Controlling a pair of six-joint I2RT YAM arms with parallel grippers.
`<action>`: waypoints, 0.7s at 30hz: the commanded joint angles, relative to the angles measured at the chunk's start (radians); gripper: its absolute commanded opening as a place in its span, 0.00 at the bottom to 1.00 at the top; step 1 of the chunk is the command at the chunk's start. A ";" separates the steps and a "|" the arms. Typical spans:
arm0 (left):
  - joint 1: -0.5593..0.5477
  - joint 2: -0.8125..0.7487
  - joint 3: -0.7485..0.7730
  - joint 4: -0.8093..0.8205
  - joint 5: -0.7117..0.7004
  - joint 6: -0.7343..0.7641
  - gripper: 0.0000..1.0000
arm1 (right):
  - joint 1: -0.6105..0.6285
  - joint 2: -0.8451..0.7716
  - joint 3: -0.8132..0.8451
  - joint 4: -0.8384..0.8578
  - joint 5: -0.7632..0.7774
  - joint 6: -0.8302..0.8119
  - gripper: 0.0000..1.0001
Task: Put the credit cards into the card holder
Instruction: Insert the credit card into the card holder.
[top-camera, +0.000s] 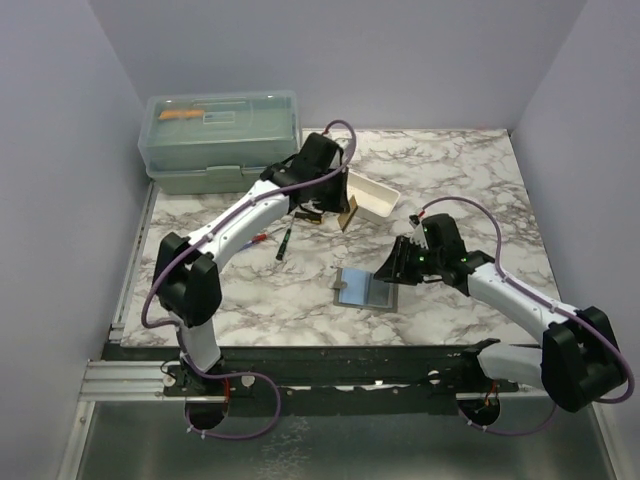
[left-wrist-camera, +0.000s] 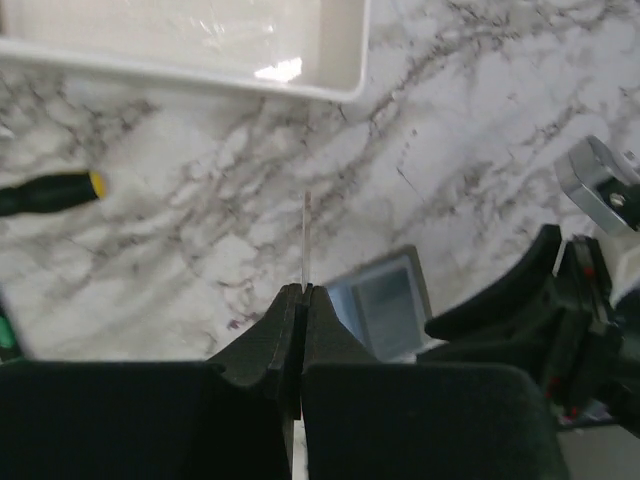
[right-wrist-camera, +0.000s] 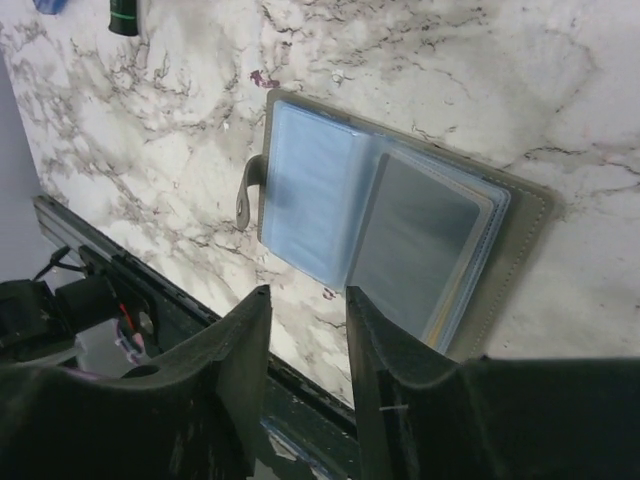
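The card holder (top-camera: 365, 290) lies open on the marble table, clear sleeves up, snap tab to the left; it also shows in the right wrist view (right-wrist-camera: 400, 225) and the left wrist view (left-wrist-camera: 388, 300). Its left sleeve is light blue. My left gripper (top-camera: 340, 212) is shut on a tan card (top-camera: 347, 214), held upright above the table next to the white tray; in the left wrist view the card (left-wrist-camera: 305, 240) shows edge-on above the gripper (left-wrist-camera: 303, 291). My right gripper (right-wrist-camera: 307, 298) is open and empty, low over the holder's near edge (top-camera: 392, 268).
A white tray (top-camera: 372, 195) lies behind the left gripper, also in the left wrist view (left-wrist-camera: 340, 80). A big green lidded box (top-camera: 220, 140) stands at the back left. A dark green screwdriver and a yellow-tipped tool (left-wrist-camera: 55, 190) lie left of the holder.
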 joint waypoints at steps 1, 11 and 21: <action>0.041 -0.109 -0.308 0.207 0.400 -0.239 0.00 | 0.000 0.067 -0.029 0.092 -0.059 0.020 0.33; 0.076 -0.122 -0.728 0.686 0.730 -0.448 0.00 | -0.002 0.236 -0.048 0.118 0.041 0.024 0.02; 0.048 -0.100 -0.821 0.767 0.641 -0.424 0.00 | -0.002 0.259 -0.089 0.111 0.101 0.049 0.00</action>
